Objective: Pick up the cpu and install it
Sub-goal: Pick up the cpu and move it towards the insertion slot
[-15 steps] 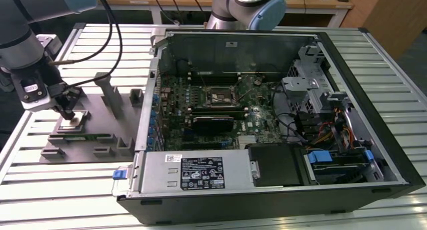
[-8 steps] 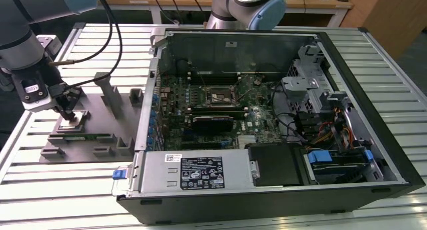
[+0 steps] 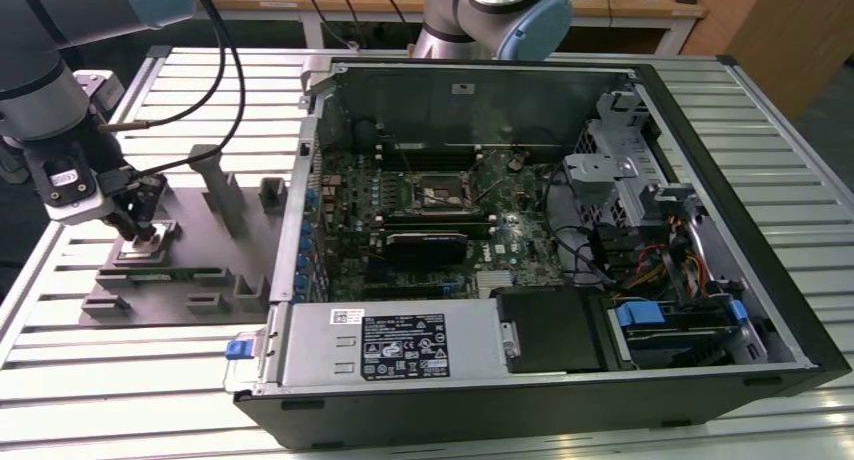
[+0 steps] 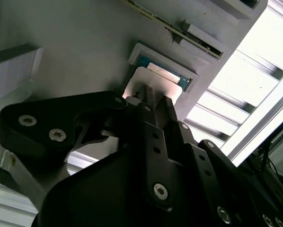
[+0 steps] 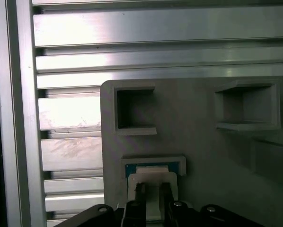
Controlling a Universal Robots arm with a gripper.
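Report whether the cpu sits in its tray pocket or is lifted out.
In the pocket: the cpu lies flat inside the raised frame on the grey tray, end effector at it.

the cpu [image 5: 151, 177], a pale silvery square, lies flat in the grey tray [image 5: 203, 142].

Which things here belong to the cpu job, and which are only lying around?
Belong to the job: cpu, gripper, grey tray, socket, computer case.
Only lying around: power supply, cables, slatted table.
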